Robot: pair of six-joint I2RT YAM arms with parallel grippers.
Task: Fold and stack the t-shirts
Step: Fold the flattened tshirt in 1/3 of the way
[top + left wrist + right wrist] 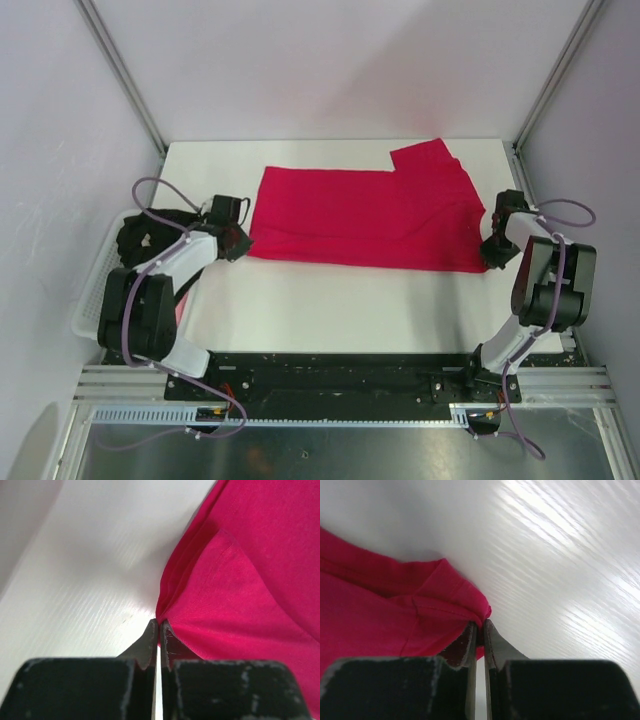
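- Top view: the bright crimson-red soft cloth t-shirt (360, 215) lies spread across the far half of the flat white table (330, 300). One sleeve pokes out at its far-right corner.
- The left gripper (232, 240) sits at the shirt's near-left corner and the right gripper (492, 250) at its near-right corner. The near hem runs between them.
- A white plastic lattice basket (88, 310) stands at the table's left edge, close beside the left arm. A crumpled dark cloth shirt (133, 238) lies in it.
- Left wrist view: the left gripper (159, 626) has its jaws pinched together on the corner of the red fabric, which bunches into a small peak at the tips. Bare table lies to the left.
- Right wrist view: the right gripper (480, 628) is clamped on a doubled hem corner, with creases running back from the pinch. Bare table lies to the right.
- Step in hand, as I judge it: the grasp for a pull of the red shirt toward the near edge, with both near corners secured.
- The next move calls for releasing both corners together and leaving the shirt flat and unfolded. The hands should stay level until then so the hem runs straight.
- Nothing on the table blocks the pull. The protruding sleeve may leave a later fold uneven, and the basket is close to the left arm.
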